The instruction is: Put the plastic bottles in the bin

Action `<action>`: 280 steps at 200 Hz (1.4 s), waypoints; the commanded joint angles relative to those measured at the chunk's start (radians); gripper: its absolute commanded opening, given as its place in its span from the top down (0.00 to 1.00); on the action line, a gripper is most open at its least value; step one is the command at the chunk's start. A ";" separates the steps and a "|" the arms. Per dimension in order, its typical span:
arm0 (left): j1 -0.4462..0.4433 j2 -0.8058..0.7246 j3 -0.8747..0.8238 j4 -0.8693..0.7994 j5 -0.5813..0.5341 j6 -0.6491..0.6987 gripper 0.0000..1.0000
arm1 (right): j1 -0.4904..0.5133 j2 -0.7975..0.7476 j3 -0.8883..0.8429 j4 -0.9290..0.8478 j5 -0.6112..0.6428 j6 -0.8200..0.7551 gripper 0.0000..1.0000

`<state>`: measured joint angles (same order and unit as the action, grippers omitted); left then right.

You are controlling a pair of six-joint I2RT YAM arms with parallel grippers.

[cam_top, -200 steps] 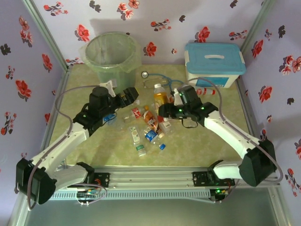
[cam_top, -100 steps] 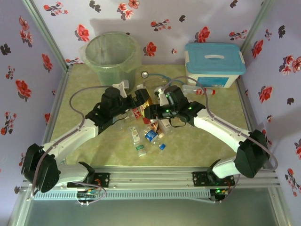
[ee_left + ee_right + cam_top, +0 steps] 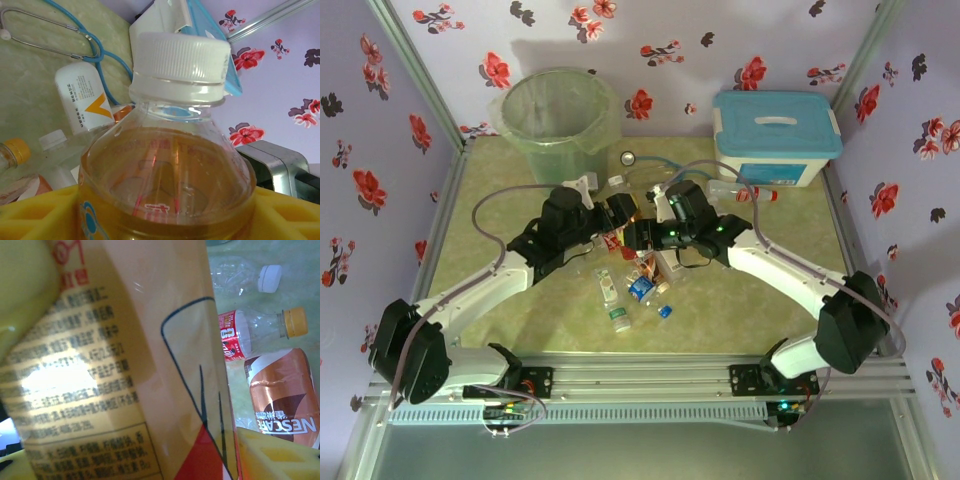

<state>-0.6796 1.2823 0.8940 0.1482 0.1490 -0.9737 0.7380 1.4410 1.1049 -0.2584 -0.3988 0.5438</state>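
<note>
From above, both arms are seen bent inward over the plastic bottles (image 3: 638, 278) heaped in front of the bin (image 3: 560, 150), which is lined with a clear bag. At the left wrist, a white-capped amber bottle (image 3: 170, 165) is being closed on by the left gripper (image 3: 165, 220). At the right wrist, a cream-labelled bottle (image 3: 125, 365) is pinched by the right gripper (image 3: 150, 370).

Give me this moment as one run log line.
phase: grasp | left gripper: closing on amber bottle | right gripper: shut on orange-label bottle (possibly same) | bin: back left, away from both

Plastic bottles (image 3: 640, 288) scattered centre; bin (image 3: 558, 150) upright far left, well apart.
</note>
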 commanded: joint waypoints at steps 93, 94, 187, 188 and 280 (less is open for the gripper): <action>0.022 0.034 0.035 0.068 0.013 -0.045 0.36 | 0.011 -0.024 0.046 -0.069 0.046 -0.073 0.10; 0.023 0.033 0.036 0.065 0.012 -0.043 0.36 | 0.011 -0.024 0.047 -0.073 0.049 -0.075 0.10; 0.119 -0.011 0.234 -0.119 -0.005 0.136 0.38 | -0.078 -0.210 -0.032 -0.153 0.145 -0.023 0.01; 0.120 -0.011 0.237 -0.120 -0.005 0.139 0.38 | -0.080 -0.212 -0.033 -0.152 0.146 -0.023 0.01; 0.433 0.046 0.547 -0.161 -0.014 0.340 0.48 | -0.157 -0.306 -0.175 -0.134 0.179 0.097 0.02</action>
<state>-0.3290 1.3010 1.3823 -0.0574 0.1555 -0.7238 0.5884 1.1698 0.9531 -0.4103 -0.2386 0.5972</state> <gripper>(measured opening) 0.608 0.974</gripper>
